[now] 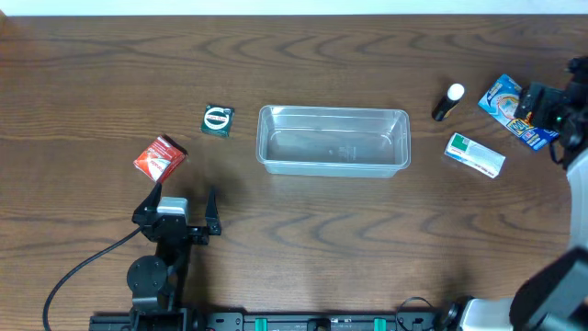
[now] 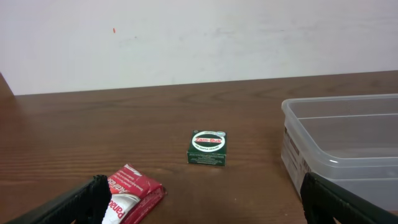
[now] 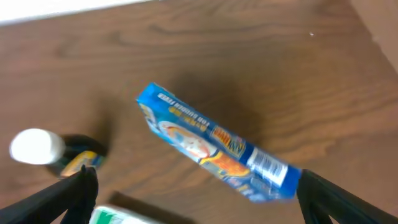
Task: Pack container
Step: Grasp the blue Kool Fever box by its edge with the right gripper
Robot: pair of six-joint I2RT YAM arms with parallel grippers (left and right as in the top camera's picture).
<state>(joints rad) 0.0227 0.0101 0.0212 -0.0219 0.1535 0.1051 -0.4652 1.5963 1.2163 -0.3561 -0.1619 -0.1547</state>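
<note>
The container (image 1: 331, 169), a clear shallow plastic tub, stands upright on the table (image 1: 367, 248) near its middle, a little toward the far edge. Its mouth faces up and nothing lies in it, so by my reading the packing has not begun: all five small items lie outside it and each has yet to go in. Its long axis runs left to right across the overhead view, parallel to the table's far edge, with one short end toward each arm's side. The right pincer (image 3: 196, 176) hovers spread wide over the blue box (image 1: 501, 97) at the far right, one finger on each side of it in the wrist view, gripping nothing. Whether it touches the box I cannot tell, but it looks placed for a first pick. The left pincer (image 1: 180, 210) hovers at the front left, likewise spread and empty, facing the far side. Next in size after the blue box, the white-and-green box (image 1: 475, 154) lies just in front of it, well apart from the tub's right end. The red packet (image 1: 160, 156) lies just beyond the left pincer. The small green Zam-Buk box (image 1: 218, 120) sits near the tub's far left corner, not touching it. The black tube (image 1: 447, 102) with a white cap lies near the far right corner.
</note>
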